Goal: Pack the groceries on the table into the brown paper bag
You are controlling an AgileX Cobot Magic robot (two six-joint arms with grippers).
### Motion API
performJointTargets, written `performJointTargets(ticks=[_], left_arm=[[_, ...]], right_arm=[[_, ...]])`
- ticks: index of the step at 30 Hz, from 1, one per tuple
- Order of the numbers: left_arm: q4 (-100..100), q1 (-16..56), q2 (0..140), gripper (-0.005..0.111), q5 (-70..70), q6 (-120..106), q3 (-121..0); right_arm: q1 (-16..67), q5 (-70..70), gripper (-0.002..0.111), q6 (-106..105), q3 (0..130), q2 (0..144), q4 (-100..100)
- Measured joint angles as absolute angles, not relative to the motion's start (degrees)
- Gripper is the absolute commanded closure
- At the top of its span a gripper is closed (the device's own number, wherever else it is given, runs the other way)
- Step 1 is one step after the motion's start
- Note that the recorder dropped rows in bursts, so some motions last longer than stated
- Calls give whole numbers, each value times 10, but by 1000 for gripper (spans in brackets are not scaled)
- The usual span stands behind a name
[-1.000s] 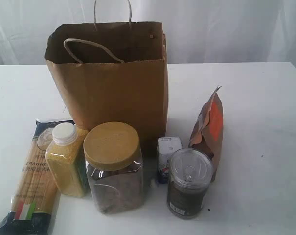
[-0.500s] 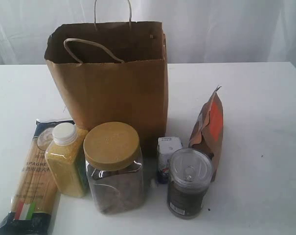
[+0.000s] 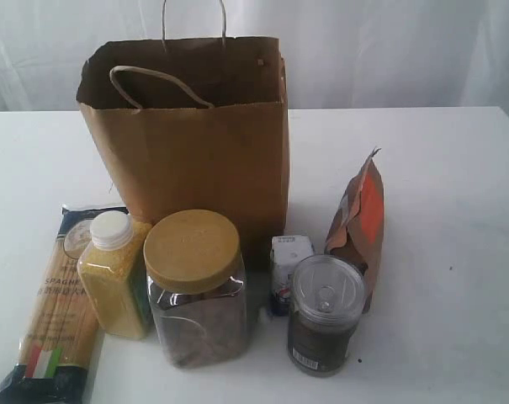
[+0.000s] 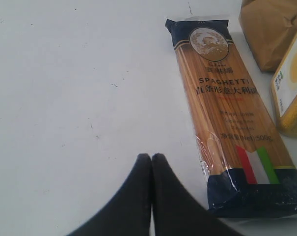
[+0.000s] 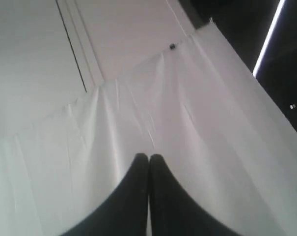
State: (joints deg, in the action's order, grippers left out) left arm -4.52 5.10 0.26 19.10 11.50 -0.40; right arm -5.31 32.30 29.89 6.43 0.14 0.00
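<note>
The brown paper bag stands open and upright at the back of the white table. In front of it lie the spaghetti packet, the yellow-grain bottle, the clear tan-lidded jar, the small white-blue carton, the dark clear-lidded jar and the brown orange-labelled pouch. My left gripper is shut and empty, hovering over bare table beside the spaghetti packet. My right gripper is shut and empty, facing white cloth. Neither gripper shows in the exterior view.
A white curtain hangs behind the table. In the left wrist view a corner of the paper bag and the yellow bottle sit beyond the spaghetti. Bare tabletop stretches away from the packet.
</note>
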Motion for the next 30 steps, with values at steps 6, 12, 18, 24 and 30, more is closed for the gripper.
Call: performJointTargets(ticks=[6, 12, 18, 24, 30], left_arm=[[-45, 51, 3, 107, 191, 115, -4], [-45, 51, 3, 107, 191, 115, -4], [-45, 51, 3, 107, 191, 115, -4], [-45, 51, 3, 107, 191, 115, -4], [-45, 51, 3, 107, 191, 115, -4]], right_arm=[[-53, 407, 108, 237, 237, 85, 16], [-53, 524, 108, 218, 419, 250, 20], [-53, 470, 108, 89, 555, 414, 23], [-53, 80, 108, -205, 571, 572, 25], [-53, -264, 108, -281, 564, 762, 22]])
